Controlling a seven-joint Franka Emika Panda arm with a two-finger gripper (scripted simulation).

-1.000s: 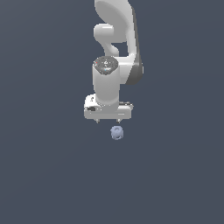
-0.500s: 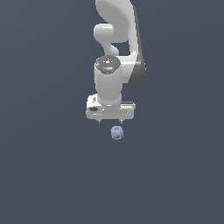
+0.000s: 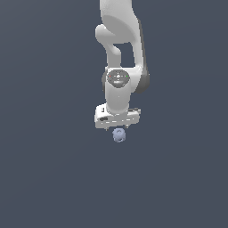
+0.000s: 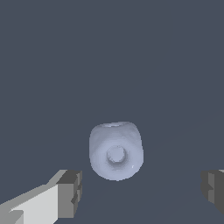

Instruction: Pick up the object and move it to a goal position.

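Observation:
The object [image 3: 119,135] is a small pale lavender-blue rounded lump with a ring-like hollow on its face. It lies on the dark grey floor just in front of and below the white gripper [image 3: 117,126] in the exterior view. In the wrist view the object [image 4: 116,151] sits between the two fingers and a little beyond their tips. One fingertip [image 4: 70,193] and the other [image 4: 213,189] stand wide apart, so the gripper [image 4: 141,191] is open and holds nothing. Neither finger touches the object.
The white arm [image 3: 121,49] rises above the gripper toward the top of the exterior view. The plain dark grey floor [image 3: 53,178] surrounds the object on all sides.
The gripper has moved down and toward the exterior view's right, so it now sits directly over the object. The object has not moved.

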